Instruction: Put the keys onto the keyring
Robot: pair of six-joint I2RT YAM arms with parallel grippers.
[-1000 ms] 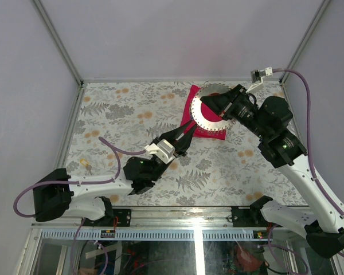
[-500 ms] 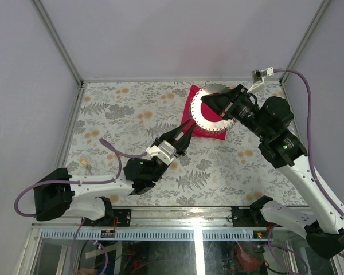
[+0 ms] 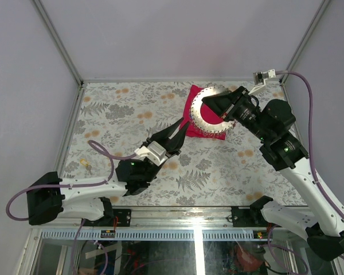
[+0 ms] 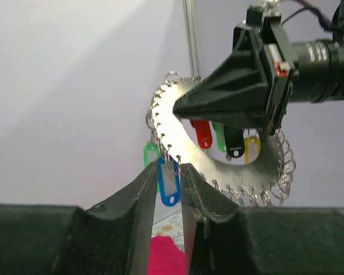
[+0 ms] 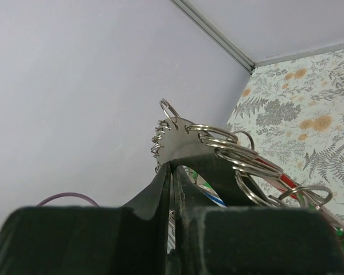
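Fingers of the left arm (image 4: pixel 183 172) come first, parted to only a narrow slit. The blue key (image 4: pixel 169 184) shows through that slit, hanging with its long axis straight down in line with the gap. Its wire loop sits right at the fingertips, and I cannot tell whether they pinch the loop or only flank it. The blue key hangs at the nearest edge of the keyring (image 4: pixel 229 171), dead ahead of the left fingers and just beyond them. The coming move looks like a short, straight one along the fingers' own line, with no sideways correction. The keyring is lifted and tilted, its broad face turned toward the left wrist and its rim lined with small wire loops. A red key (image 4: pixel 203 133), a black key (image 4: pixel 234 142) and a yellow key (image 4: pixel 251 148) dangle through its open centre. Farther on, the right fingers (image 5: pixel 172 183) are closed flat on the keyring's band and carry it. That leaves the left arm as the free one and the nearer to the blue key. Below the keyring lies the red cloth (image 3: pixel 189 114) on the flowered tabletop (image 3: pixel 132 109).
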